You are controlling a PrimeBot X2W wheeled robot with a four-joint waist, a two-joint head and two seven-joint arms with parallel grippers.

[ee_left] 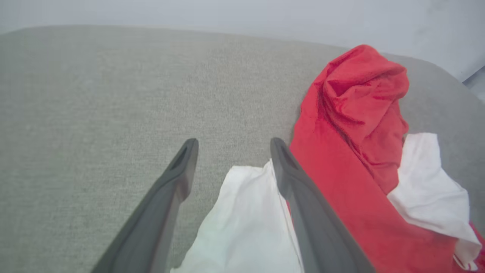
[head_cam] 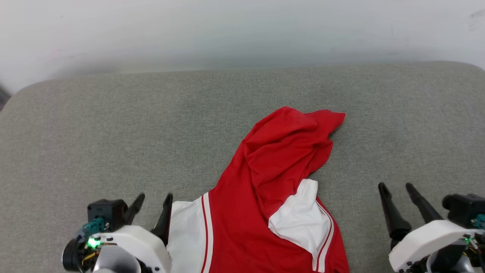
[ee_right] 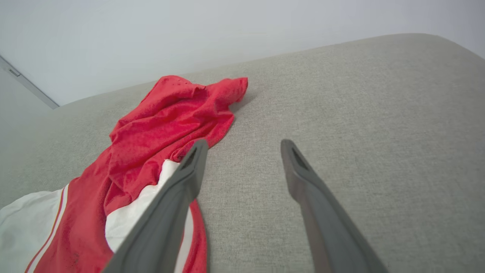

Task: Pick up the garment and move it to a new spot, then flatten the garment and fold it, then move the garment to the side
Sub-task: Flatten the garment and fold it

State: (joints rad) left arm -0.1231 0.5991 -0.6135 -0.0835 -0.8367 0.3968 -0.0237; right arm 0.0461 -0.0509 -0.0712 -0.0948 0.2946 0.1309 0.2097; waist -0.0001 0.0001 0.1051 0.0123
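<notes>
The garment (head_cam: pixel 280 159) lies bunched on the grey surface (head_cam: pixel 113 125), its red body heaped toward the far side and its white sleeves nearer you. Your left gripper (head_cam: pixel 155 196) has its jaws spread, with one finger at the edge of the white sleeve (head_cam: pixel 187 227). Your right gripper (head_cam: pixel 395 186) has its jaws spread too, well apart from the cloth. If you pinch a single layer, the heap will likely drag into a twist instead of opening flat.
</notes>
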